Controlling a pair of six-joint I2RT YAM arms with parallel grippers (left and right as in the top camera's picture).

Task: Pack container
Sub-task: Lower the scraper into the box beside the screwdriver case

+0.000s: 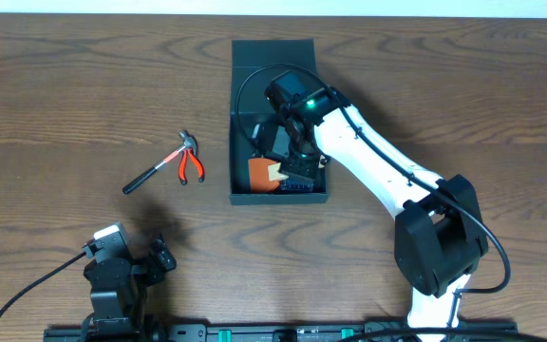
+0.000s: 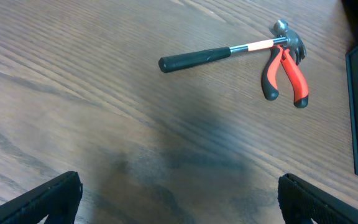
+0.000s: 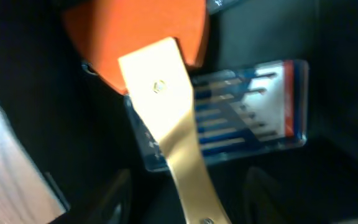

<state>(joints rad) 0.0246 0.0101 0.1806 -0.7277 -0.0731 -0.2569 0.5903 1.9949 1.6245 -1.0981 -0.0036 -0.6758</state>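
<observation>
While the right gripper (image 3: 188, 196) hangs spread inside the container (image 1: 272, 53), an orange-and-tan tool (image 3: 145, 50) lies over a clear bit case (image 3: 260, 106). Left gripper (image 2: 179, 199) also spread.

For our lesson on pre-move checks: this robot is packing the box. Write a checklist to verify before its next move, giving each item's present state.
1. Container lid open: ok.
2. Right gripper clear of the orange tool: ok, jaws appear spread either side of its tan blade.
3. Hammer and pliers packed: not ok, both lie on the table.
4. Left gripper open for a pickup: ok.
5. Space for the hammer: cannot tell, the right arm hides much of the container.
</observation>
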